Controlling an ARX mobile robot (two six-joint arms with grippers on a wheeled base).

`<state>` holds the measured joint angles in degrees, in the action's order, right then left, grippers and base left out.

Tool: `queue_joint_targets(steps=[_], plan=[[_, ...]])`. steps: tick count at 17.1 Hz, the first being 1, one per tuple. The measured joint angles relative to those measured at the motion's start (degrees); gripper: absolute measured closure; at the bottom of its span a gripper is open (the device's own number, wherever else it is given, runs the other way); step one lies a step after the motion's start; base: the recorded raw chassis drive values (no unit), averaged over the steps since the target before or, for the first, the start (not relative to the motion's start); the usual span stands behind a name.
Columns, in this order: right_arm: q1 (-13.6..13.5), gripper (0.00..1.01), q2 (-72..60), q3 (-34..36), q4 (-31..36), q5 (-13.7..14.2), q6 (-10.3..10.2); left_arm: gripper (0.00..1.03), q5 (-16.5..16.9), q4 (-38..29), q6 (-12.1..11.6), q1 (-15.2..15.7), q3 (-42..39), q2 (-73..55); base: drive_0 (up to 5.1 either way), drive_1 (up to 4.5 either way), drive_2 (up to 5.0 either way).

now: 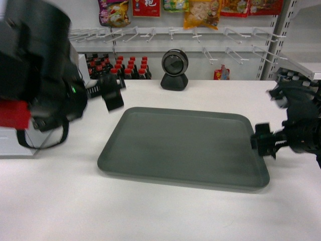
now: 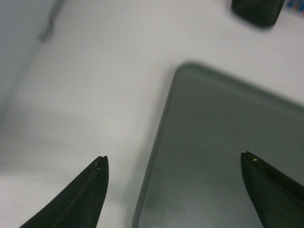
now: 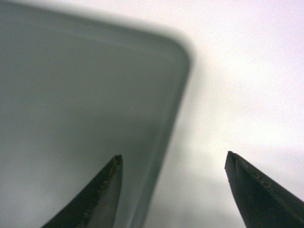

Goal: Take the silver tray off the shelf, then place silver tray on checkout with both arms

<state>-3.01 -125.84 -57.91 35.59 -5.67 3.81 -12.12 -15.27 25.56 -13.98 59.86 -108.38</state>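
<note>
In the head view the silver tray (image 1: 183, 147) lies flat on the white checkout (image 1: 150, 211), roughly in the middle, with its long sides running left to right. The left gripper (image 1: 111, 92) hangs above the counter just beyond the tray's far left corner, clear of the tray; its bulky black body fills the upper left of the view. The right gripper (image 1: 264, 139) sits low at the tray's right edge, very near or touching the rim; this view does not settle which. A round black device (image 1: 174, 69) stands at the far side of the counter, and bottles with red caps (image 1: 120, 67) are lined up behind it on the left.

The left wrist view shows that gripper's jaws wide apart with nothing between them but counter and the tray's rounded corner (image 2: 183, 71). One fingertip (image 2: 97, 183) is over bare counter, the other over the tray floor.

The right wrist view shows these jaws apart too, straddling the tray's rim near a rounded corner (image 3: 178, 47); the left fingertip (image 3: 107, 190) is over the tray, the right over the counter.

The tray seems set down, so the risk lies in withdrawal. If the right gripper pulls away while a finger is hooked on the low rim, it could drag or pivot the tray along the smooth counter. A low sweep by the left arm could clip the far corner or the bottles.
</note>
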Motion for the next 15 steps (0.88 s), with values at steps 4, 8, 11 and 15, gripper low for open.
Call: queue_joint_targets(steps=[4,8,11,15], plan=[[0.0,0.5,0.1,8.4,16.4,6.4,-1.5,0.22,-0.6,-17.9,-4.2,0.1,-5.7,5.7,0.0,0.0,0.0],[0.1,0.65,2.8,18.5,28.9,7.6,-2.4,0.36,0.2,-33.4,-13.0,1.9,-13.6,9.7,0.0,0.0,0.0],[0.4,0.76,6.8,23.3,35.3,7.8,-2.8,0.47,0.9,-40.2,-18.0,3.1,-20.6,11.3,0.0,0.0,0.0],[3.0,0.99,30.9,43.6,38.0,5.8,-3.4,1.02,6.3,-51.1,-24.5,7.9,-43.6,25.5,0.0,0.0,0.0]])
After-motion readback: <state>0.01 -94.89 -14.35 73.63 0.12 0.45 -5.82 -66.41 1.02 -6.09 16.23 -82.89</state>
